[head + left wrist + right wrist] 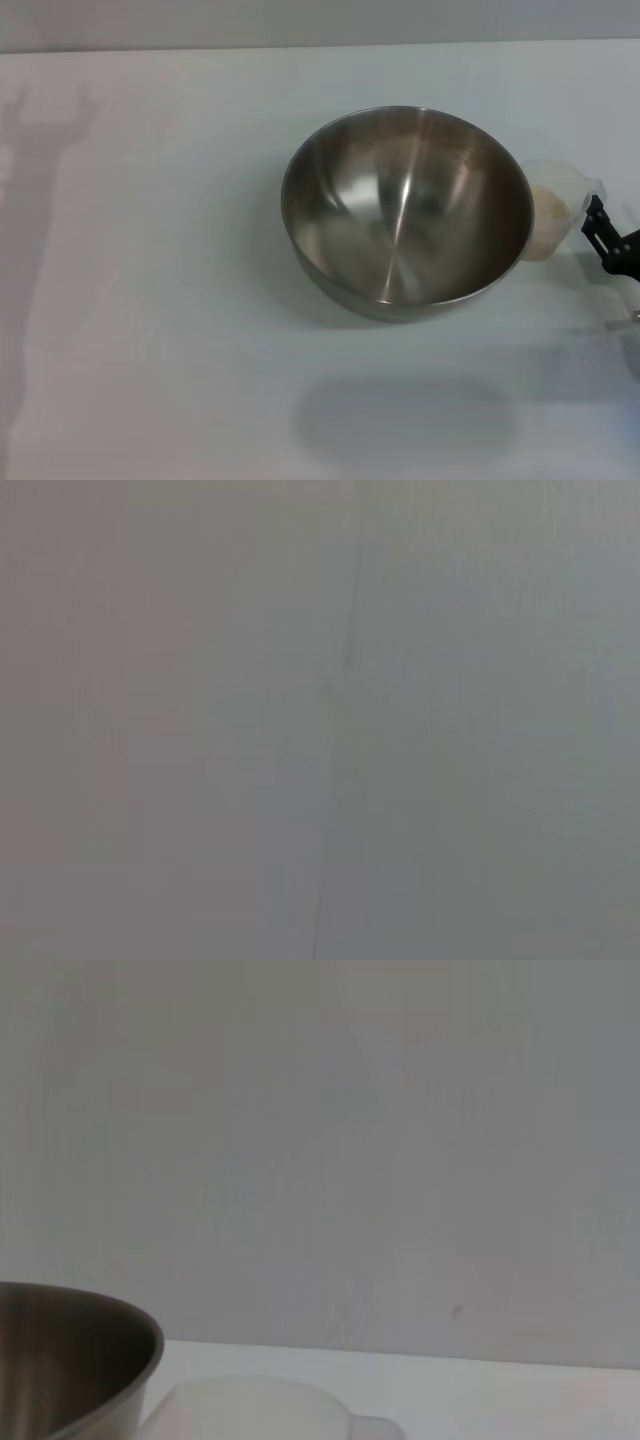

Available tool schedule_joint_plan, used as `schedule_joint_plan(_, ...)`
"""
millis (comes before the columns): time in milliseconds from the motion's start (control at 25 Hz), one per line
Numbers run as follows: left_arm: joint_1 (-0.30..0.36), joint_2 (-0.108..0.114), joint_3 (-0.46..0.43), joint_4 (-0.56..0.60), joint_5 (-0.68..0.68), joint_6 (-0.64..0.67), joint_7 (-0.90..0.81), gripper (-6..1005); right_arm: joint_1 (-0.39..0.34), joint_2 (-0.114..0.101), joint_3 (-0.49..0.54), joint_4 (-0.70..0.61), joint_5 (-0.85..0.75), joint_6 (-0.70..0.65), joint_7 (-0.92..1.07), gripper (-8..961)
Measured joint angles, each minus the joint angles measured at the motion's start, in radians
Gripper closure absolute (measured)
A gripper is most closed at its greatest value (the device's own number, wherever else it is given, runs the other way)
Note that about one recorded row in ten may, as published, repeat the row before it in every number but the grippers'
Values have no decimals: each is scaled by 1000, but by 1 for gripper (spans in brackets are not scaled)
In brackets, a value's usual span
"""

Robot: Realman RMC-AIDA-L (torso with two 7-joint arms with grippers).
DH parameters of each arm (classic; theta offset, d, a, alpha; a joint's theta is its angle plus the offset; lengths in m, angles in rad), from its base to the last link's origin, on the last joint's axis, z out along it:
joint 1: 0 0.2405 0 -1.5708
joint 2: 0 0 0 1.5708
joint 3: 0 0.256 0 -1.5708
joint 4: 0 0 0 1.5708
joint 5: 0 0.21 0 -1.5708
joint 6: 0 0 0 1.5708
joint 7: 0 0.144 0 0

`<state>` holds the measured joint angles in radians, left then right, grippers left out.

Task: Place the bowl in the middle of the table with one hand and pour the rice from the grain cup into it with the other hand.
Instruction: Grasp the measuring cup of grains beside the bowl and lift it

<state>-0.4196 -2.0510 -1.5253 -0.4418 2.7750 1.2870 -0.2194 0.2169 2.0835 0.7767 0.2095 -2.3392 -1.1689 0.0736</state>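
Observation:
The steel bowl (405,210) stands upright on the white table (150,300), a little right of the middle, and its inside is bare. Right beside its right rim is the translucent grain cup (556,208), upright, with pale rice (550,205) showing through its wall. My right gripper (606,238) is at the cup's right side, right against it, mostly cut off by the picture's edge. The right wrist view catches the bowl's rim (90,1355) and the cup's rim (250,1405) close by. My left gripper is out of view; its wrist view shows only a plain grey surface.
The table's far edge meets a pale wall (300,25) behind the bowl. Shadows lie on the tabletop at the far left and in front of the bowl.

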Motion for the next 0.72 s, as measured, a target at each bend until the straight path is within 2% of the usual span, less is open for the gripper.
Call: schedule_joint_plan(720, 10, -5, -9, -12, 0, 2, -2, 155, 43, 0, 4, -20, 0, 13, 4, 251)
